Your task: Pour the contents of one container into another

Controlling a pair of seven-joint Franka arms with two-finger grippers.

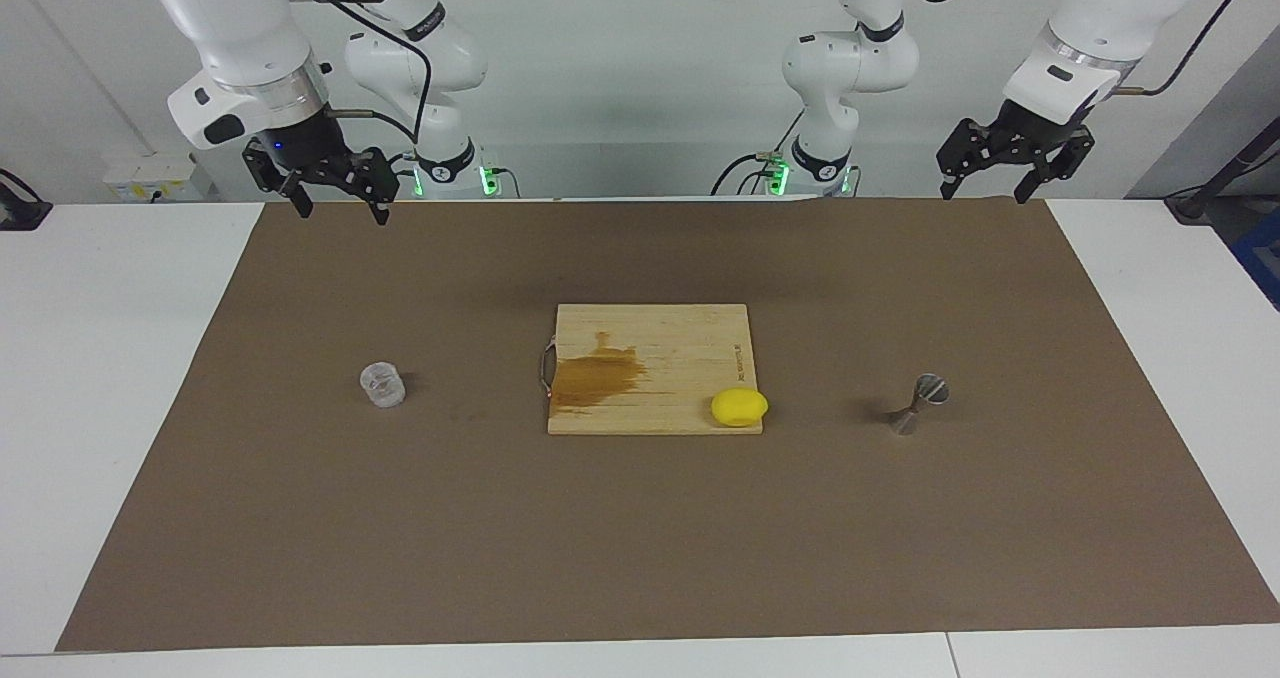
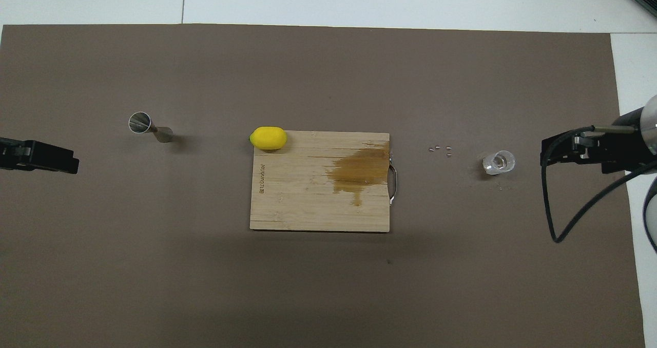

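Across the white table (image 1: 130,358) a brown mat (image 1: 640,538) covers nearly all I can see, with a plain pale wall at the robots' end. At the mat's middle lies a bamboo cutting board (image 1: 660,358) with a dark stain (image 1: 595,378) and a metal handle on the edge toward the right arm's end. A yellow lemon (image 1: 739,407) sits on the board's corner farthest from the robots, toward the left arm's end. The clear cup (image 1: 382,385) stands upright on the mat toward the right arm's end, well apart from the board, with a few tiny specks (image 2: 441,150) between them. The steel jigger (image 1: 918,404) stands toward the left arm's end, well apart from the board. My right gripper (image 1: 340,198) waits raised over its own end of the mat, fingers spread; my left gripper (image 1: 990,190) likewise, fingers apart, holding nothing.
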